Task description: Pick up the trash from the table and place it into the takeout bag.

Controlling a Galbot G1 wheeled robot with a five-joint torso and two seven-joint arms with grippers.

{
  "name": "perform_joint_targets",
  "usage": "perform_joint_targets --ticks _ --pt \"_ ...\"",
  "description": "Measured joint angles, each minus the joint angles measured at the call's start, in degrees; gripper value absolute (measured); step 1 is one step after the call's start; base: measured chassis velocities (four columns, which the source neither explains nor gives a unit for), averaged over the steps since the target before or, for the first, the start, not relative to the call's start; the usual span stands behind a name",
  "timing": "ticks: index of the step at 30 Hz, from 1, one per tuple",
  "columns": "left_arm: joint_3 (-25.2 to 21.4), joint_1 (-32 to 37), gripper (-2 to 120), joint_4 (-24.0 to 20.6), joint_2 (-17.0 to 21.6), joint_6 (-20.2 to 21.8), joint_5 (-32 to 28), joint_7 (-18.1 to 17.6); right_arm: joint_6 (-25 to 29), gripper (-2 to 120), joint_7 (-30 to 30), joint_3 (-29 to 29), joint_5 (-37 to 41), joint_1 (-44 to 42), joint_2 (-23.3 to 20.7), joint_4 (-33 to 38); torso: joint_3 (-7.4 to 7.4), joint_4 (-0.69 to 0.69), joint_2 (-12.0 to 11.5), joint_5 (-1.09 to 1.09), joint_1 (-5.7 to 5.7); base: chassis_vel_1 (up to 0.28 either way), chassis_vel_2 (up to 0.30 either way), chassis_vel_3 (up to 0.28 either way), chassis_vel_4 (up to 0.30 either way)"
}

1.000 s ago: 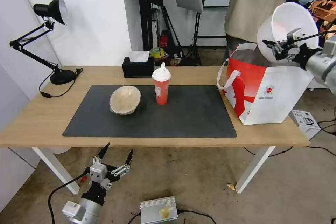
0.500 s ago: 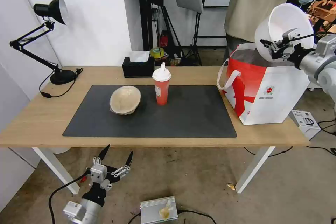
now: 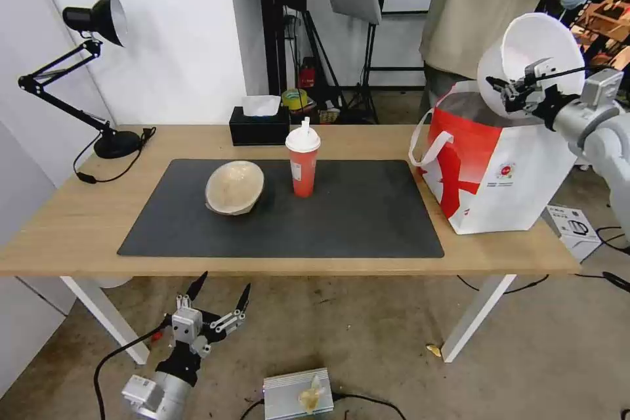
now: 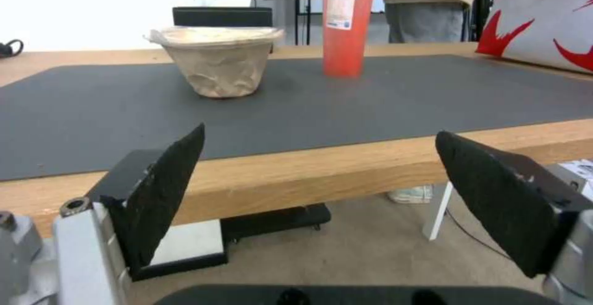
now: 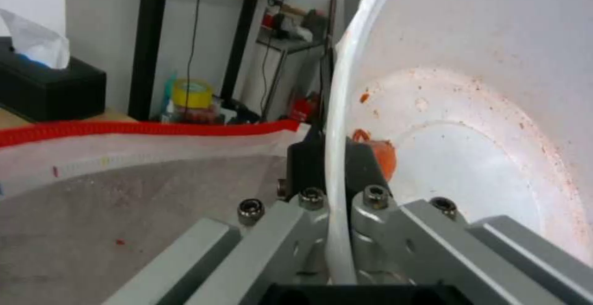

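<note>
On the long light-wood table, the red-and-white takeout bag stands open at the robot's right end while the right gripper, pinching the rim of the white bowl, holds that first piece of trash tilted on edge above the bag's mouth; the right wrist view shows the rim clamped between the jaws, red chili scraps on the bowl's inside and the foil lining just below. The step in hand appears to be the drop of the bowl into the bag, and the next move would call for lowering it past the rim of the bag before the jaws let go, lest it catch on the edge or tip out. Two pieces wait on the dark mat: the beige bowl and, beside it, the red cup with lid and straw. The left gripper hangs below the table's near edge, fingers spread and empty. Against the picture of a second ago, the bowl and the right gripper have shifted slightly over the bag, and the bag's upper edge sits a little differently; the rest is unchanged.
</note>
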Motion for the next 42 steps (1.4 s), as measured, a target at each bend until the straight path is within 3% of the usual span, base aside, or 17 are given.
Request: perform_joint_targets --ticks 21,32,34,42 --pt "0.2 -0.2 100 0.7 -0.6 0.1 0.1 0.0 0.6 0 -0.3 0.2 -1.5 0.1 1.6 -1.9 0.0 0.0 0.0 0.0 0.0 0.0 0.0 0.0 0.0" --pt "0.4 -0.3 100 0.6 -0.9 0.1 0.2 0.0 0.5 41 0.0 0.5 -1.1 -0.6 1.0 -0.1 0.0 0.0 0.0 0.0 0.0 0.0 0.0 0.0 0.0" --pt "0.4 -0.2 100 0.6 -0.9 0.1 0.2 0.0 0.5 43 0.0 0.6 -1.1 -0.6 0.9 0.0 0.0 0.0 0.0 0.01 0.0 0.0 0.0 0.0 0.0" --pt "0.4 -0.1 100 0.1 -0.9 0.1 0.2 0.0 0.3 77 0.1 0.6 -0.6 -1.0 0.0 1.4 0.0 0.0 0.0 0.01 0.0 0.0 0.0 0.0 0.0"
